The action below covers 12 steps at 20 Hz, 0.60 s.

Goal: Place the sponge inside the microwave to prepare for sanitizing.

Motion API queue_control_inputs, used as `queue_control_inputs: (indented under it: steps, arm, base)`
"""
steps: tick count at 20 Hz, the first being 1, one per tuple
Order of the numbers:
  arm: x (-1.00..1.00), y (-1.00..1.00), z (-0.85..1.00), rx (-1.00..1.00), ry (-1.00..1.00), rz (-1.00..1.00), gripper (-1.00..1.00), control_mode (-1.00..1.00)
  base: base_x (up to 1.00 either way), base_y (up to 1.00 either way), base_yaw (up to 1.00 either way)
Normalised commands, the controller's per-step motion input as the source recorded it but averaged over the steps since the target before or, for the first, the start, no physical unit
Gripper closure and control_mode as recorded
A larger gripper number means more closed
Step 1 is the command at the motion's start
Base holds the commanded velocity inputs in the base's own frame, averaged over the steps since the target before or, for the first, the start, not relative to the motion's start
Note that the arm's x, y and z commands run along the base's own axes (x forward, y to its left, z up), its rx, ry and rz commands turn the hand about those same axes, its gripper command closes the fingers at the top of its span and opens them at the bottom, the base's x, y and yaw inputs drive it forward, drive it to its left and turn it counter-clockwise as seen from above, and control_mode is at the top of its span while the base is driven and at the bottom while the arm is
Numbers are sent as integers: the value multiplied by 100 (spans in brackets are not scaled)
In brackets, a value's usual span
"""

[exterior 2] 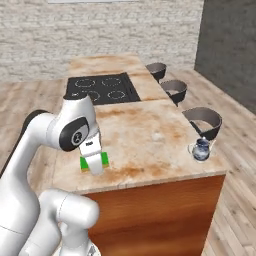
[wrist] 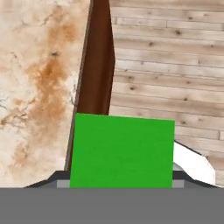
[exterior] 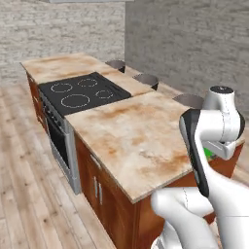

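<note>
The bright green sponge (wrist: 122,151) sits square between my fingers in the hand view and hides most of both tips. My gripper (exterior 2: 95,167) is shut on it, hanging just above the near corner of the marble island counter (exterior 2: 145,135). In the right base view the sponge (exterior 2: 103,159) pokes out green on both sides of the white hand. From the left base view a green sliver of the sponge (exterior: 208,154) peeks out behind the forearm. Below the hand lie the counter's edge, its brown side panel (wrist: 97,65) and the wood floor. The microwave is out of view.
A black cooktop (exterior: 82,91) over a steel-fronted oven (exterior: 61,141) lies partway along the counter. Three dark bowl-shaped seats (exterior 2: 202,120) line the counter's right side. A small jug stands near the right front corner. Wood floor surrounds the island.
</note>
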Motion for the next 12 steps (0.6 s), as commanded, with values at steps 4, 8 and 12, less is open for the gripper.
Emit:
queue_control_inputs:
  steps: [4, 8, 12]
  arm:
    - [0, 0, 0, 0, 0, 0, 100, 100]
    - [0, 0, 0, 0, 0, 0, 100, 100]
    - [0, 0, 0, 0, 0, 0, 100, 100]
  base:
    - [-8, -31, -76]
    - [-8, -21, -80]
    - [2, -40, -74]
